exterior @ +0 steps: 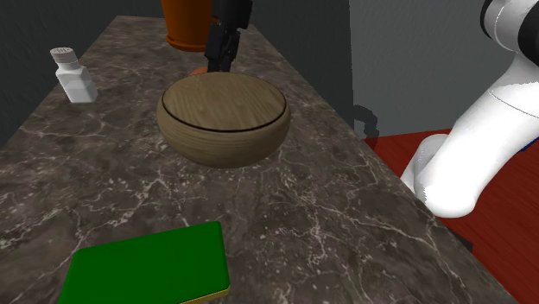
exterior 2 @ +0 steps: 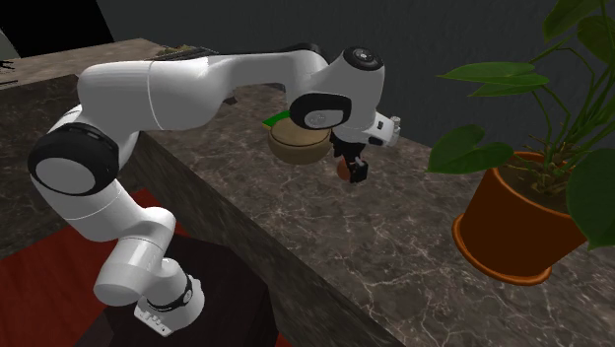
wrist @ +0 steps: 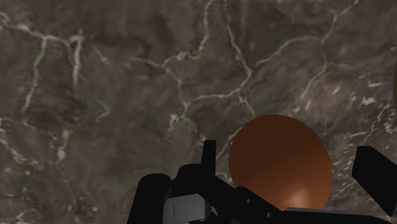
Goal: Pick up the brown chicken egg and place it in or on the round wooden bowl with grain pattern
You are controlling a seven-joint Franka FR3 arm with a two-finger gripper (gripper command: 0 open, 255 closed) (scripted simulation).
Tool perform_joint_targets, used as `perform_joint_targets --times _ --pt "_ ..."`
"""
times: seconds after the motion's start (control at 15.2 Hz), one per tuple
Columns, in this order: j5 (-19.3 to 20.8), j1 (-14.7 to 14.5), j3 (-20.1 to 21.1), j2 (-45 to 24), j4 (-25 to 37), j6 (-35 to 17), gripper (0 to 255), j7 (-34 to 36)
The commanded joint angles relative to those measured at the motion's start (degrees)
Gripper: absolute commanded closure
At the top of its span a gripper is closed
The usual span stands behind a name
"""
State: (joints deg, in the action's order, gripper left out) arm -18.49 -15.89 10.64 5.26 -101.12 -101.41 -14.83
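Straddling the brown egg, the end effector has its fingers apart, neither visibly touching it. The egg seems to rest on the worktop, just beyond the bowl. It sits nearer one finger, so closing could squirt it sideways. It looks nearly round from above; I can't tell its long axis.

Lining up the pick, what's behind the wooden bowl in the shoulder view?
The gripper, down at the brown egg; the bowl covers all but a sliver of it. An orange pot stands farther back.
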Motion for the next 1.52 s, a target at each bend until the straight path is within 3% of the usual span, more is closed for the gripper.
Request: perform_joint_targets --times 0.0,0.53,0.59,1.19,1.45 --pt "-0.07 -0.28 0.36 -0.15 -1.68 -1.95 0 0.02" --pt "-0.07 -0.28 0.36 -0.15 -1.68 -1.95 0 0.02" --pt "-0.07 -0.28 0.36 -0.15 -1.68 -1.95 255 0.02" --pt "-0.07 -0.28 0.36 -0.15 -1.68 -1.95 255 0.02" --pt "0.2 -0.21 0.28 -0.54 1.79 1.02 255 0.89"
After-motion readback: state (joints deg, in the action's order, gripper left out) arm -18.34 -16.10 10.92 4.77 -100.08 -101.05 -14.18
